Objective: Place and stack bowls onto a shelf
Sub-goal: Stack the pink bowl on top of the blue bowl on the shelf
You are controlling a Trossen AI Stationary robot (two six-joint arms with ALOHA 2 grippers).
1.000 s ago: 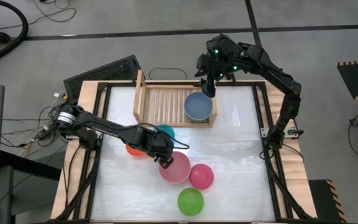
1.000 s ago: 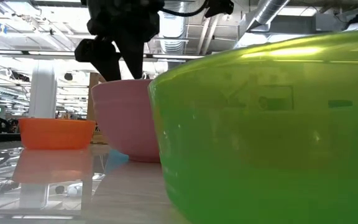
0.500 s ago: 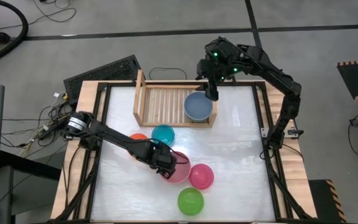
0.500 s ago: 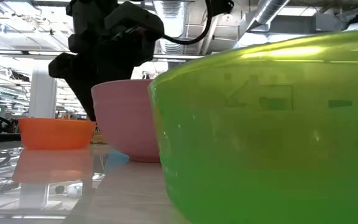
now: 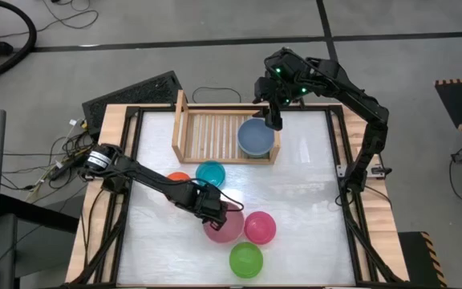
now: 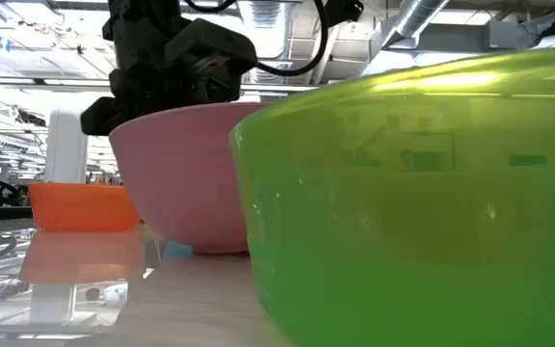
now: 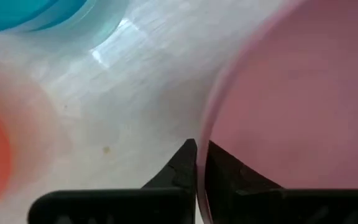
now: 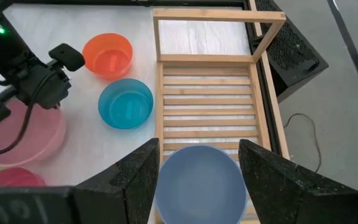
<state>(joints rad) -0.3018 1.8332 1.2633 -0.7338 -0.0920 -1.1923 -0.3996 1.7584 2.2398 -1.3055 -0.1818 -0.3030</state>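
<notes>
One blue bowl (image 5: pixel 256 138) on shelf (image 5: pixel 207 132); five left on worktop (image 5: pixel 311 193). Left gripper (image 7: pixel 196 163) clamped on pink bowl (image 5: pixel 224 225) rim. Right gripper (image 8: pixel 197 171) spread wide above blue bowl, holding nothing.

lime green bowl (image 6: pixel 422 202): cut off, low view | shelf: hidden there

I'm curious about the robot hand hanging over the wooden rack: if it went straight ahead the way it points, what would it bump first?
Probably the blue bowl in the shelf; the open right gripper points at it.
</notes>
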